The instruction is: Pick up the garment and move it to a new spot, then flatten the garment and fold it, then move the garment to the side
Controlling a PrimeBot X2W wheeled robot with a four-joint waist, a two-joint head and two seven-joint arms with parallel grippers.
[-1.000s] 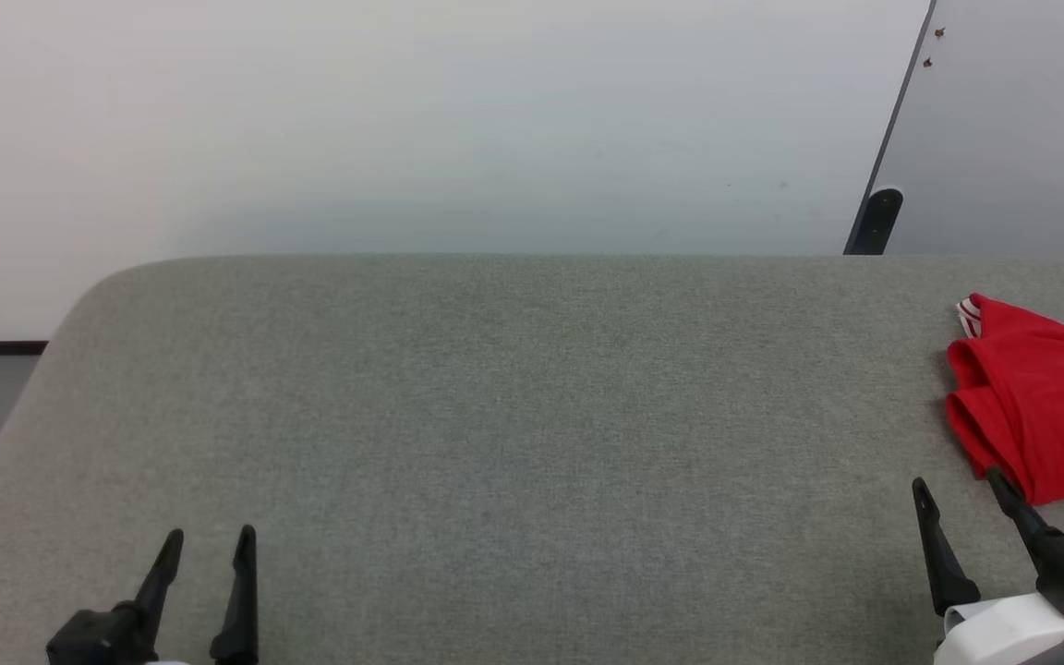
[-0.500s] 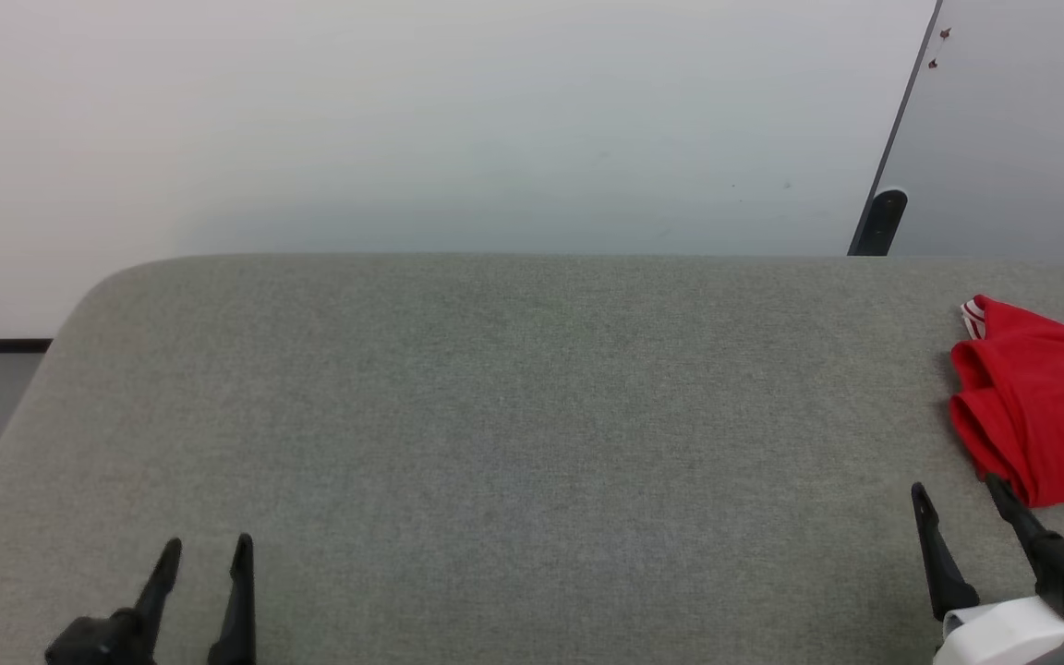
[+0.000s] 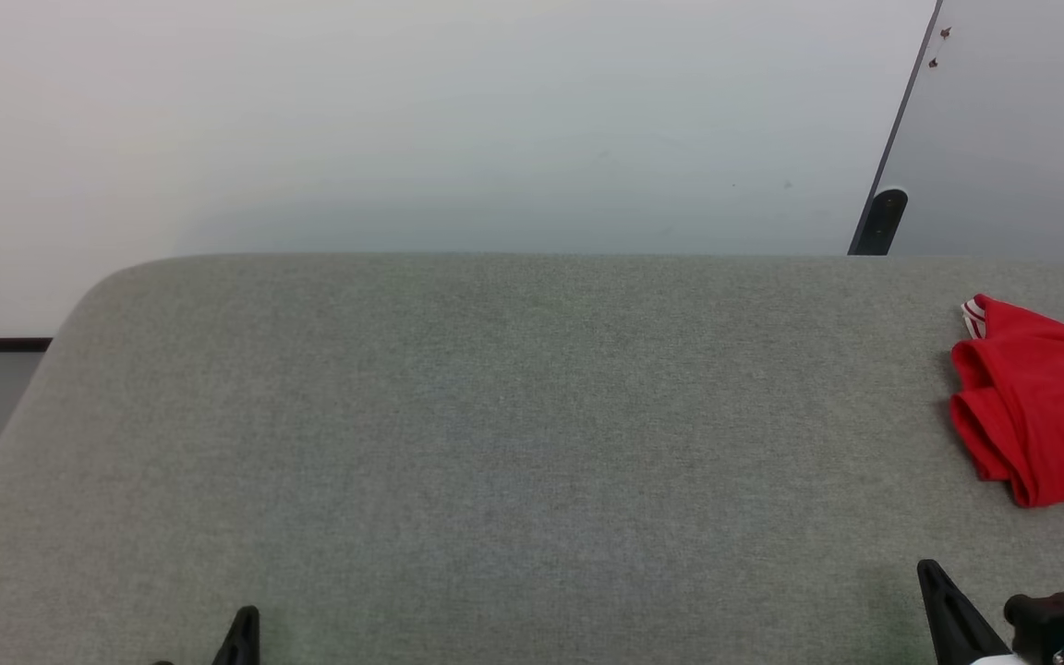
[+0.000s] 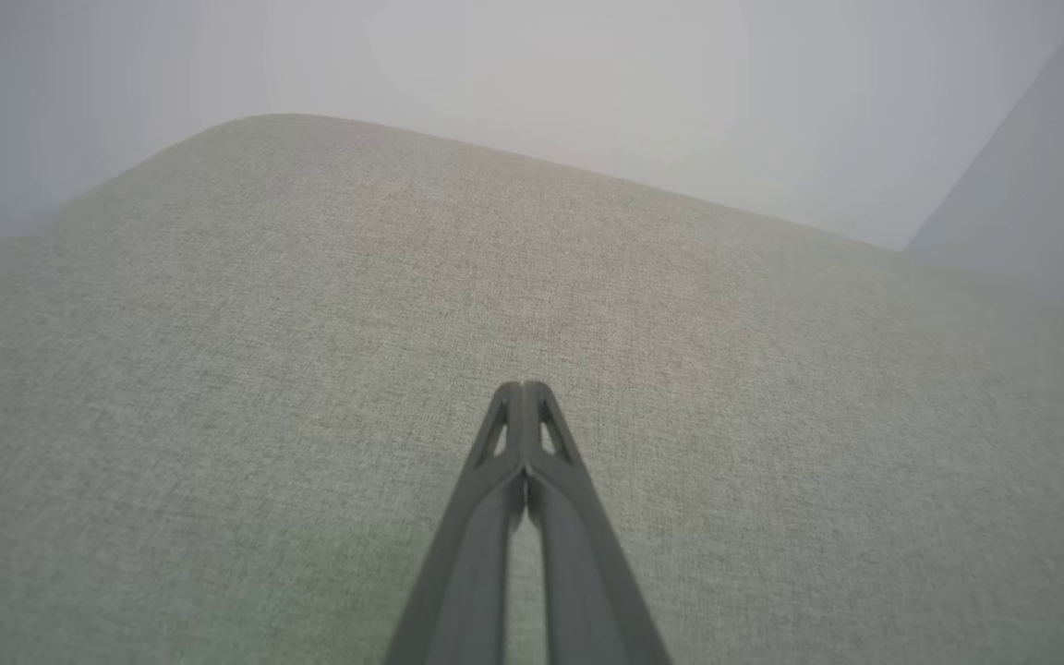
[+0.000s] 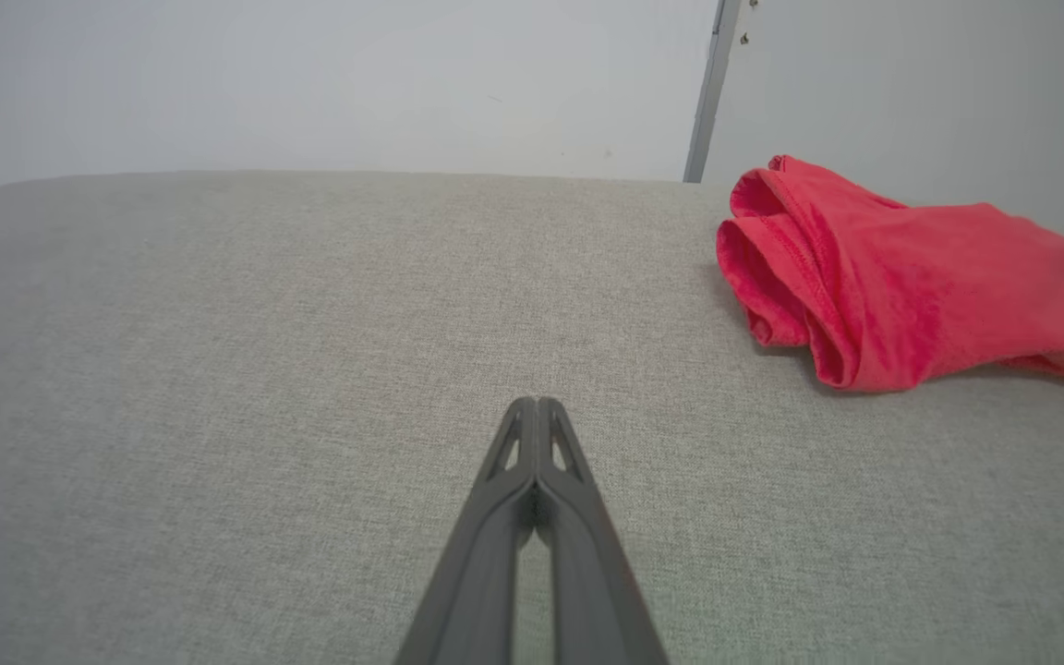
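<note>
Right wrist view: garment (image 5: pixel 901 286) lies bunched on grey padded surface (image 5: pixel 218 369), ahead and to right of right gripper (image 5: pixel 537 402), well apart.

Risk I see: reaching with fingers pressed together only pushes cloth, no grip. Bunched folds may give me several layers, making flattening harder. Head view cuts garment at right border, so I cannot judge its far side.

Right jaws fully closed, hold nothing. Left gripper (image 4: pixel 523 388) same: closed, empty, over bare surface.
</note>
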